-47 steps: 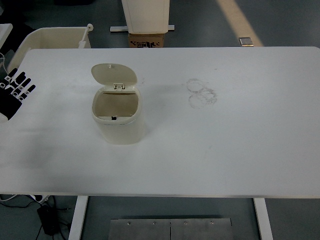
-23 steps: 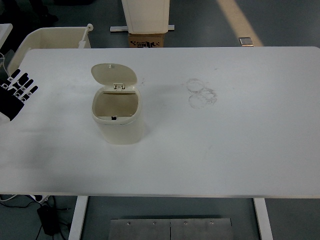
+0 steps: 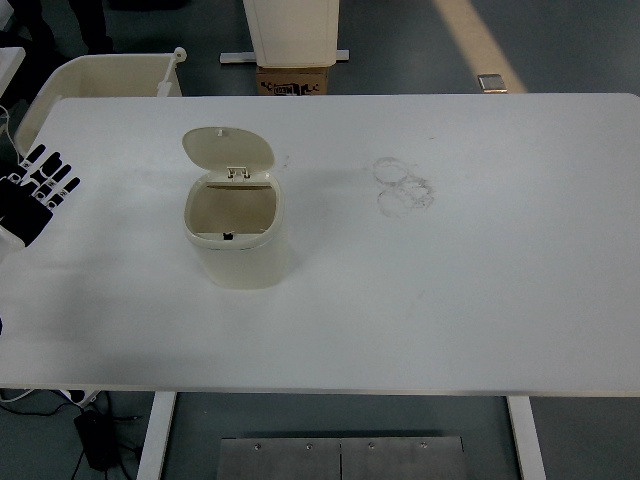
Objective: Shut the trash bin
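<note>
We found the trash bin standing upright on the white tabletop, left of centre and roughly midway between the near and far edges. Its lid was swung fully up and back on the hinge at the bin's far rim, leaning toward the far side. The mouth of the bin was wide open and we could see down into the interior, which appeared to hold nothing.

The left hand was at the far-left margin of the tabletop, well apart from the bin. Its fingers were spread and extended, pointing toward the far right; it was released and grasping nothing. Nothing touched the bin or its lid. The right hand was not in view.

On progress, we judged that the task had not been carried out in any visible respect: the lid stood at its full open position and no contact had been made. What remained, in our assessment, was the whole of the work: bringing the left hand across to the bin, getting behind or above the raised lid, and pressing it forward and down until it seated on the rim.

We also noted faint ring-shaped smudges on the tabletop right of the bin, clear of any likely path, and a cardboard box on the floor beyond the far edge.
</note>
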`<state>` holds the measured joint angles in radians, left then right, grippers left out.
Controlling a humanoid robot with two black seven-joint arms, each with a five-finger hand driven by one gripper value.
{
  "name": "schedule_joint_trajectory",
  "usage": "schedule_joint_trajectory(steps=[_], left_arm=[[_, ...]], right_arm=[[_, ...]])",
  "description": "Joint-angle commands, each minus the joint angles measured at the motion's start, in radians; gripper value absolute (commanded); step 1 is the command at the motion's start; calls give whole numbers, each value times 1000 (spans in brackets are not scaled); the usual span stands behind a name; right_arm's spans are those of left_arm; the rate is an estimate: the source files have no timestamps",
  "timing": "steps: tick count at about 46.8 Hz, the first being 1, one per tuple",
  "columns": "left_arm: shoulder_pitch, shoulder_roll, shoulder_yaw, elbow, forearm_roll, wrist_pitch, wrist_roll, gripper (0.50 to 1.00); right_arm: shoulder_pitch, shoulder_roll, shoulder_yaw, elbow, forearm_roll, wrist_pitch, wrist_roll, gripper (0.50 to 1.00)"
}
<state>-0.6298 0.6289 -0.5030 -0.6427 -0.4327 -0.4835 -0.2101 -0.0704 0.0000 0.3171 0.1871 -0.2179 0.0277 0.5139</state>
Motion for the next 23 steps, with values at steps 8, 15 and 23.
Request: schedule_joint_trajectory(steps=[8,15,23], left_arm=[[-1,3,0,0,0,2,0,1000],[-2,6,0,0,2,2,2,1000],[-2,11,0,-2,2,2,2,1000]], right_arm=[[0,0,-1,0,0,0,0,991],[0,0,-1,0,0,0,0,991],[0,0,-1,0,0,0,0,991]])
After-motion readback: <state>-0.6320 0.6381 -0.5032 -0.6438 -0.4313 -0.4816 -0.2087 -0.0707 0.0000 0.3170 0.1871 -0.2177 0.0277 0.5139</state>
